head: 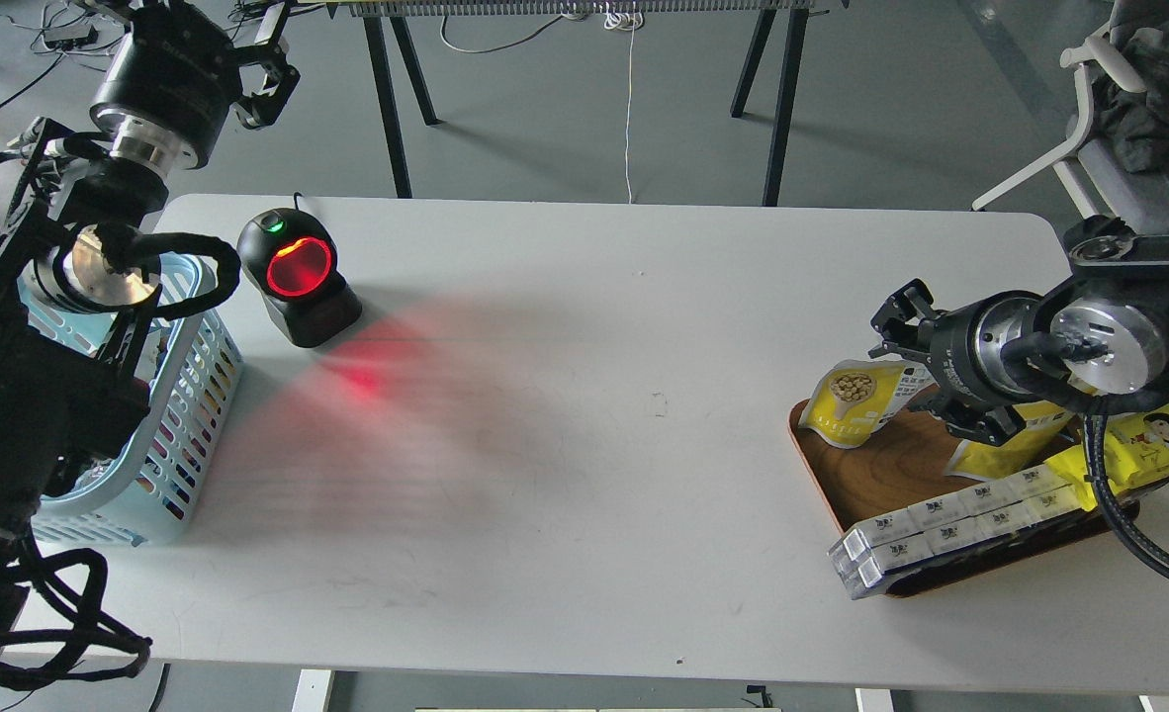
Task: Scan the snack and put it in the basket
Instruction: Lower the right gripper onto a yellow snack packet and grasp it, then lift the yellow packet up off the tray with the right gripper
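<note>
The snack (847,396), a flat yellow pouch with a round picture of beige balls, lies at the left end of a wooden tray (881,470) on the right of the table. My right gripper (936,366) is open at the pouch's right edge, one finger above it and one below, and grips nothing. The light-blue basket (189,415) stands at the table's left edge, partly hidden by my left arm. My left gripper (268,64) is raised above the table's far left corner, open and empty.
A black barcode scanner (298,272) with a red glowing window stands right of the basket and casts red light on the white table (584,445). The tray also holds white boxes (950,529), a cartoon-face yellow packet (1158,440) and another yellow bag (1000,455).
</note>
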Tool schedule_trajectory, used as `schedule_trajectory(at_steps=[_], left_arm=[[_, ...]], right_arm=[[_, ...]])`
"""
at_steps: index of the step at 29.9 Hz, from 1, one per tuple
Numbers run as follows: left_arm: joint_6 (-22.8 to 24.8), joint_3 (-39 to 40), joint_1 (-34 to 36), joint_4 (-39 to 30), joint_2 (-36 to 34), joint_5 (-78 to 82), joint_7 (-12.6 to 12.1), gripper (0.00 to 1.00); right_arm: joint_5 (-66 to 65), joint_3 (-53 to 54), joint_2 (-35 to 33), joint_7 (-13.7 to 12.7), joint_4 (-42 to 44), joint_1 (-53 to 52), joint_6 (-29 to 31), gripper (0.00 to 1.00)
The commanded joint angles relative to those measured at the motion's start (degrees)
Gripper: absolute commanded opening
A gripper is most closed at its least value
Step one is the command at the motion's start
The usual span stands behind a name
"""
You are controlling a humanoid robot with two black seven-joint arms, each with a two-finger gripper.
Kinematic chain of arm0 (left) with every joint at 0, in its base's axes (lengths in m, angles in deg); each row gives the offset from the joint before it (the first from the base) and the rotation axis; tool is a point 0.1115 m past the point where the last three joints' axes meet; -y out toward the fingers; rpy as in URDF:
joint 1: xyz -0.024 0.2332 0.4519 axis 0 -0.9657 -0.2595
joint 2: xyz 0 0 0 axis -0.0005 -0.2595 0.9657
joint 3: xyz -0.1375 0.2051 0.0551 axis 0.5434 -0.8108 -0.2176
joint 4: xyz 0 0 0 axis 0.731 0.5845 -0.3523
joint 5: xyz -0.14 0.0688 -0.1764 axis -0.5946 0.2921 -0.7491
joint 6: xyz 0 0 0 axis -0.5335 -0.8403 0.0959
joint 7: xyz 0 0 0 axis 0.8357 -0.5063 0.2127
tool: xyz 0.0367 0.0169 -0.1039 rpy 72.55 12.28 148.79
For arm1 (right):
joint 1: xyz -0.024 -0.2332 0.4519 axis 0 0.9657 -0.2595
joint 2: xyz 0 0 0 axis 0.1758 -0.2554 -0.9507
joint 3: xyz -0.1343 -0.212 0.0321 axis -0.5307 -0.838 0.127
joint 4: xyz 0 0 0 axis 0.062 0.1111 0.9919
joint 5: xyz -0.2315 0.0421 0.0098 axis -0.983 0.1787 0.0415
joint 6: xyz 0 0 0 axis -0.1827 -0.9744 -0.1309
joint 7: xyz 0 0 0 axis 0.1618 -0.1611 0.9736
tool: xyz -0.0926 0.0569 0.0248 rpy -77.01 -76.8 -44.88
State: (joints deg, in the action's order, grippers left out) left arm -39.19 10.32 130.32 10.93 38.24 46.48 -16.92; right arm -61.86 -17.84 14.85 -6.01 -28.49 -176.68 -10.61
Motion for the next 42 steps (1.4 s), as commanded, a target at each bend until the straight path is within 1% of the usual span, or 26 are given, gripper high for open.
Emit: schedule_trajectory(at_steps=[1, 5, 6, 7, 8, 20, 25, 28, 32, 37, 42], left_arm=[[-0.1, 0.0, 0.0, 0.0, -0.2, 0.0, 0.0, 1.00], [-0.2, 0.0, 0.1, -0.3, -0.2, 0.0, -0.1, 1.00], [-0.3, 0.0, 0.1, -0.6, -0.2, 0.0, -0.1, 1.00], [-0.3, 0.0, 0.1, -0.7, -0.2, 0.0, -0.1, 1.00], [-0.3, 0.0, 0.1, -0.8, -0.2, 0.0, -0.1, 1.00], [-0.4, 0.1, 0.1, -0.7, -0.5, 0.0, 0.0, 1.00], [-0.4, 0.1, 0.1, -0.7, -0.9, 0.0, 0.0, 1.00], [-0.4, 0.1, 0.1, -0.7, -0.9, 0.0, 0.0, 1.00], [-0.4, 0.1, 0.1, -0.8, -0.9, 0.0, 0.0, 1.00], [-0.4, 0.2, 0.2, -0.8, -1.0, 0.0, 0.0, 1.00], [-0.4, 0.2, 0.2, -0.7, -1.2, 0.0, 0.0, 1.00]], right_arm=[[0.0, 0.4, 0.3, 0.0, 0.1, 0.5, -0.4, 0.51], [-0.1, 0.4, 0.2, 0.0, 0.0, 0.4, -0.4, 0.41], [0.0, 0.5, -0.1, 0.0, -0.1, 0.4, -0.3, 0.36], [0.1, 0.4, -0.4, 0.0, -0.3, 0.3, 0.0, 0.16], [-0.1, 0.4, -0.5, 0.0, -0.3, 0.3, 0.0, 0.00], [-1.1, 0.4, -1.0, 0.0, -0.1, 0.3, -0.2, 0.00], [-1.2, 0.7, -2.5, 0.0, -0.1, -0.9, 0.0, 0.00], [-1.1, 2.1, -3.9, 0.0, -0.1, -2.9, 0.0, 0.00], [-0.7, 3.4, -4.0, 0.0, 0.3, -7.6, -0.4, 0.00], [1.3, 6.1, -2.0, 0.0, 2.4, -12.7, -0.7, 0.00], [9.1, 9.2, 6.0, 0.0, 9.6, -16.4, -1.9, 0.00]])
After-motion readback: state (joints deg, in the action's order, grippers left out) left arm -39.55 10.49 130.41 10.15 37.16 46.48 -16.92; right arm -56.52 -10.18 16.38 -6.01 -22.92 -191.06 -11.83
